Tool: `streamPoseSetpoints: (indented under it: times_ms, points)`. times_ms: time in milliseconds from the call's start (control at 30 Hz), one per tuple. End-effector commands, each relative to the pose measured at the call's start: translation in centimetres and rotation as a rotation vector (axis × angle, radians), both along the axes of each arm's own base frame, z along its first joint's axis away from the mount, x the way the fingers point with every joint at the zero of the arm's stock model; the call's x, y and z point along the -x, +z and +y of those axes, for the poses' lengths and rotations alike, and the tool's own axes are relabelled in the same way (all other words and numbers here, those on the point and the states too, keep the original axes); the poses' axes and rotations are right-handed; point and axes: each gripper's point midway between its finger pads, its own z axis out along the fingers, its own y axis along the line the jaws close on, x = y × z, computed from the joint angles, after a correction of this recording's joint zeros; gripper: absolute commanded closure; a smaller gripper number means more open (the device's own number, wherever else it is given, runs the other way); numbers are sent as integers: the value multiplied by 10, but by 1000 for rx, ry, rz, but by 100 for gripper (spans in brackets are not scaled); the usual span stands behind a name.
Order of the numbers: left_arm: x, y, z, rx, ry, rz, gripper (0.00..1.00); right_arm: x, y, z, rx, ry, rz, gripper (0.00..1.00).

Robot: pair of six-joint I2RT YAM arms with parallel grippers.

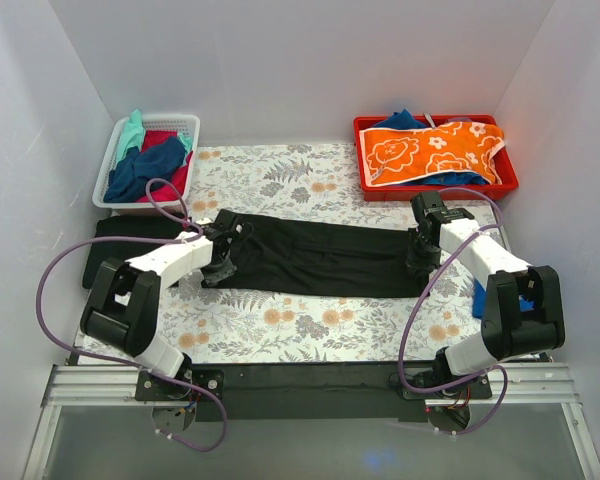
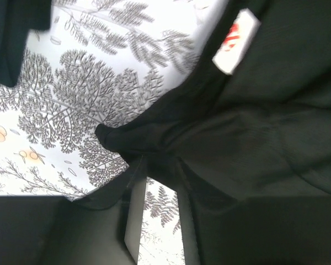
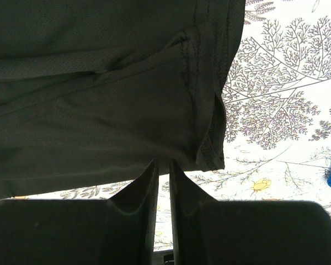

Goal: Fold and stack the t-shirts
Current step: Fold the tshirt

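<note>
1. The black t-shirt [image 1: 320, 258] is laid as a long narrow band across the middle of the table cover [image 1: 280, 180]; its neck end is on the left, as is shown by the red neck label [image 2: 235, 41] in the left wrist view
2. The left gripper [image 1: 223, 252] is set on the neck end; its fingers [image 2: 131, 221] are drawn close together, and a raised fold of the black cloth is caught at their tips
3. The right gripper [image 1: 418, 256] is set on the hem end; its fingers [image 3: 140, 193] are closed to a thin slit at the hem's edge, and the cloth is judged to be pinched there, though the contact itself is hidden
4. Both ends are judged to be held so that the band can be folded across its length without sagging
5. A folded black pile [image 1: 130, 245] is seen just left of the band, probably where the finished shirt is to be stacked; unfolded clothes are seen in the white basket [image 1: 115, 165] and the red tray [image 1: 361, 160]
</note>
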Motion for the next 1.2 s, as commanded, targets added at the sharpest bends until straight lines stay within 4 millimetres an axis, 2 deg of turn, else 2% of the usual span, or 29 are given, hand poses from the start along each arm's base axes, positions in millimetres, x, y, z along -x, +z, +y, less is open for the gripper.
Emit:
streamPoseSetpoints:
  times_ms: [0, 67, 133, 333, 467, 600, 733, 1067, 1167]
  points:
    - [20, -18, 9, -8, 64, 78, 85, -4, -1, 1, 3, 7, -11, 82]
    - [28, -22, 12, -6, 84, 98, 96, -3, -1, 1, 5, 8, -10, 82]
    - [31, -20, 12, 4, 103, 98, 100, -3, -2, 1, 4, 7, -8, 82]
    - [43, -9, 20, -8, 150, 98, 100, -1, -4, 0, 6, 10, -1, 82]
    - [48, 8, 26, -16, 174, 70, 100, -1, -5, 1, 2, 11, 2, 82]
    - [42, 31, 25, 11, 173, -1, 100, 0, -7, 2, -4, 16, 8, 82]
    - [39, 45, 20, 46, 172, -34, 100, 4, -12, 5, -18, 25, 19, 82]
    - [65, 49, 23, 77, 205, -1, 100, 17, -29, 8, -33, 28, 75, 83]
    - [76, 47, 29, 51, 244, 31, 100, 29, -37, 4, -18, 18, 117, 83]
